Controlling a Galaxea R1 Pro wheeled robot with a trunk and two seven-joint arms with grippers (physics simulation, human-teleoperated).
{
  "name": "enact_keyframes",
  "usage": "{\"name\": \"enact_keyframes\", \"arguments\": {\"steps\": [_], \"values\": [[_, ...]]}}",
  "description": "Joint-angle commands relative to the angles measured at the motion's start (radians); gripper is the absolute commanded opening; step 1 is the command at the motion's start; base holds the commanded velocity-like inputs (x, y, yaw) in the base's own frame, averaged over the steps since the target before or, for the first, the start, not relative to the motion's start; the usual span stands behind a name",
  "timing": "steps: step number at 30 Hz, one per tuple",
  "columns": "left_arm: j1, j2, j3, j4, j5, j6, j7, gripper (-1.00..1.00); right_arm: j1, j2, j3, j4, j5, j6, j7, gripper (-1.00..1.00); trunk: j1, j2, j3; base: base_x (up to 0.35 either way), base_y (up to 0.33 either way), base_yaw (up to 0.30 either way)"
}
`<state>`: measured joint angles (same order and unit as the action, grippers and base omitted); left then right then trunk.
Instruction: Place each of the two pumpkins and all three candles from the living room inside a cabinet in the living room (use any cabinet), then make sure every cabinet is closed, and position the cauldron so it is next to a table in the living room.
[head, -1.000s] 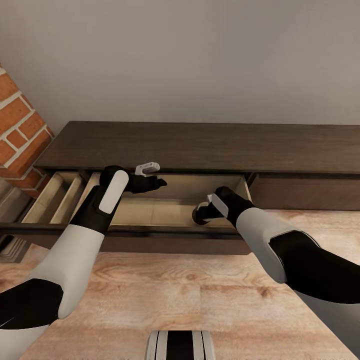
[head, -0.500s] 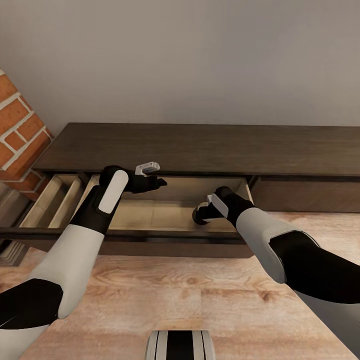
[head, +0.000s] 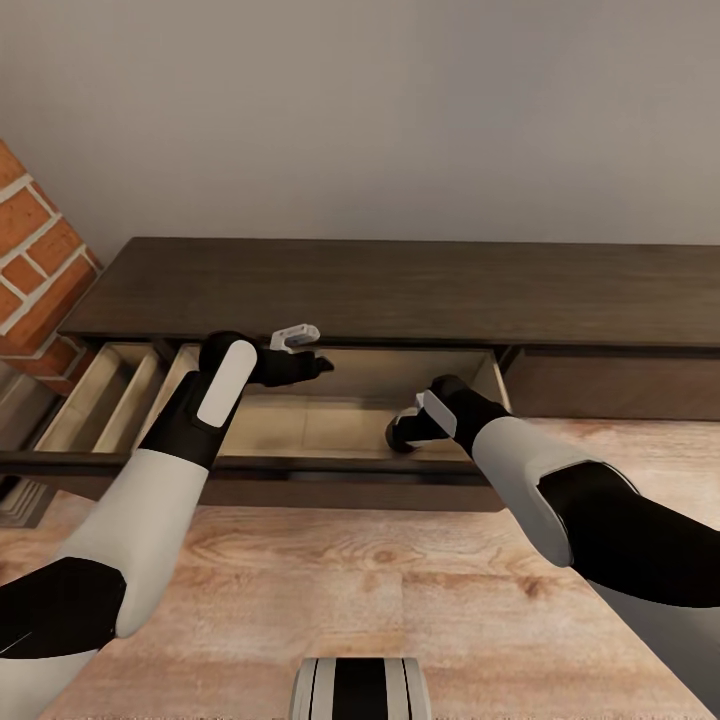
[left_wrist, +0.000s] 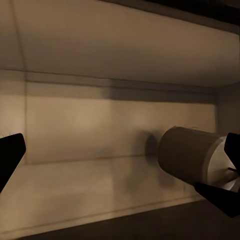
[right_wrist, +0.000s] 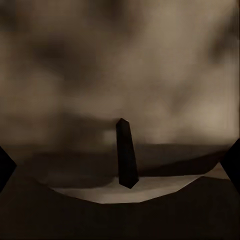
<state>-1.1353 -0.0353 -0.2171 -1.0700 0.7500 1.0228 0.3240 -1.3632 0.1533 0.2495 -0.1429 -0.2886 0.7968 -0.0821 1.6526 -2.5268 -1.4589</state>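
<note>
Inside the dark brown cabinet (head: 400, 290), its pale, smooth wooden drawer (head: 310, 425) holds a round tan candle (left_wrist: 192, 156) clamped between the right gripper's fingers (head: 403, 430), near the left gripper's spread-apart fingers (head: 322, 364).

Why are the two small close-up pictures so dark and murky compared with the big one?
Head view: evenly lit, sharp, both arms over the open drawer. Left wrist view: dim inside that drawer, a candle casting a soft shadow. Right wrist view: darker still, background smeared, a black wick close to the lens.
</note>
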Motion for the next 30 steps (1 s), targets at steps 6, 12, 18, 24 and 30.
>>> {"name": "enact_keyframes", "arguments": {"steps": [6, 12, 18, 24, 30], "values": [[-0.001, 0.001, -0.001, -0.001, 0.011, 0.002, 0.010, 1.00, 0.000, 0.000, 0.004, -0.001, -0.011, 0.004, -0.008, -1.00, 0.002, -0.002, -0.020, 0.000, 0.000, 0.000], [-0.001, 0.000, 0.000, -0.001, 0.011, 0.002, 0.011, 1.00, -0.001, 0.000, 0.003, -0.001, -0.011, 0.004, -0.008, -1.00, 0.002, -0.002, -0.020, 0.000, 0.000, 0.000], [0.000, 0.001, 0.000, -0.002, 0.011, 0.002, 0.011, 1.00, 0.000, 0.000, 0.004, 0.000, -0.011, 0.004, -0.008, -1.00, 0.002, -0.002, -0.020, 0.123, 0.000, 0.000], [0.000, 0.003, -0.001, -0.001, 0.011, 0.002, 0.010, 1.00, 0.000, 0.000, 0.004, 0.000, -0.011, 0.004, -0.008, -1.00, 0.002, -0.002, -0.020, 0.076, 0.000, 0.000], [-0.001, 0.002, -0.001, -0.001, 0.010, 0.002, 0.010, 1.00, 0.000, 0.000, 0.004, 0.000, -0.011, 0.004, -0.008, -1.00, 0.002, -0.002, -0.020, 0.005, 0.000, 0.000]]}}
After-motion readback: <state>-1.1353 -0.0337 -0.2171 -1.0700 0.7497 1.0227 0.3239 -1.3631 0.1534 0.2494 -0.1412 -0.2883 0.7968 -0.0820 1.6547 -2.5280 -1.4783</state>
